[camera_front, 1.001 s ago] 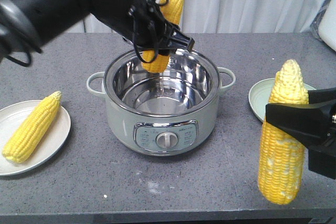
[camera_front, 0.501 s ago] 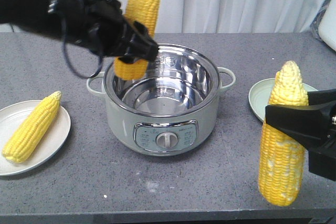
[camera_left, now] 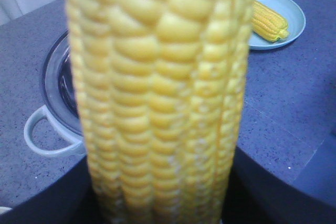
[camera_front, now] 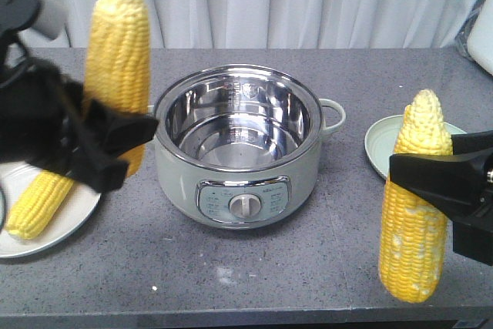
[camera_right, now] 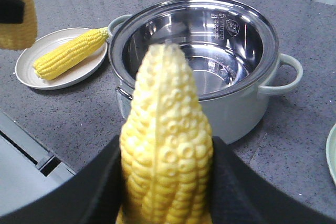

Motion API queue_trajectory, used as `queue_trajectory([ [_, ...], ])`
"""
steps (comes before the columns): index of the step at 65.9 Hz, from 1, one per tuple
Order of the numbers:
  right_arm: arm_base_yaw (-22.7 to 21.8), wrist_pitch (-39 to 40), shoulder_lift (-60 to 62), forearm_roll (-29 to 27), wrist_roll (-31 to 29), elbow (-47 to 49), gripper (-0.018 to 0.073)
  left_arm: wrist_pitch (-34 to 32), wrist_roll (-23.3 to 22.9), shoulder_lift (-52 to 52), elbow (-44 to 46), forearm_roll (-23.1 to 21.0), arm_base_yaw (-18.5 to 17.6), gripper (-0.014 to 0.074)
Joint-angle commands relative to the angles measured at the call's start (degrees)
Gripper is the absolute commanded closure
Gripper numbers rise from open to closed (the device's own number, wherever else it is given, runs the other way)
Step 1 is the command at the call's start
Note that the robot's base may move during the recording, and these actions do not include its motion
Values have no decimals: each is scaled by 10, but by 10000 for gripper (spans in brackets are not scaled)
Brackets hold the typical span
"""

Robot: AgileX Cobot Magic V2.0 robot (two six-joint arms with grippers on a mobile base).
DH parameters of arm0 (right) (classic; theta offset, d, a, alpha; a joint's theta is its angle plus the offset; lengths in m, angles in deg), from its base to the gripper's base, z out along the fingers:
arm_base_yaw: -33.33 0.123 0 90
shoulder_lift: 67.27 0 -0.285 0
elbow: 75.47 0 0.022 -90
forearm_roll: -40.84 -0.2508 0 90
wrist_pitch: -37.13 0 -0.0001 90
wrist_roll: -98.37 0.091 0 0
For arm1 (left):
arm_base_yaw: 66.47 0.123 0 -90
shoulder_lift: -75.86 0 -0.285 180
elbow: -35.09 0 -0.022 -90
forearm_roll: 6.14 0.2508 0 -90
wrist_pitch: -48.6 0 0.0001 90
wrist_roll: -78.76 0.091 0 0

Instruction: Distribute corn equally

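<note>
Our left gripper [camera_front: 114, 138], clamping a cob [camera_front: 117, 44], has swung from the pot [camera_front: 239, 159] to its left, over the plated cob [camera_front: 40, 199]. Our right gripper [camera_front: 433, 182] clamps a second cob [camera_front: 416, 256] right of the pot. We judge only placing remains.

Bright yellow corn [camera_front: 117, 75], speckled grey table [camera_front: 308, 267]

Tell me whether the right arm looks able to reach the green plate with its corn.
Probably yes. The right end effector holds its corn cob upright just in front of the green plate, with nothing between them. The pot sits off to one side, clear of that path.
</note>
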Motion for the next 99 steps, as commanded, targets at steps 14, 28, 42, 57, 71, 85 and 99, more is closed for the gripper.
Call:
queue_trajectory([
  [14, -1, 34, 3, -15, -3, 14, 365, -66, 1, -85, -51, -11, 0, 296],
  [28, -1, 34, 3, -15, -3, 14, 365, -47, 1, -90, -52, -11, 0, 296],
  [42, -1, 33, 3, -15, -3, 14, 365, -38, 1, -90, -52, -11, 0, 296],
  [57, -1, 32, 3, -15, -3, 14, 365, -38, 1, -90, -52, -11, 0, 296],
  [71, -1, 32, 3, -15, -3, 14, 365, -38, 1, -90, -52, -11, 0, 296],
  [85, -1, 32, 3, -15, -3, 14, 365, -38, 1, -90, -52, -11, 0, 296],
  [99, -1, 32, 3, -15, -3, 14, 365, -38, 1, -90, -52, -11, 0, 296],
])
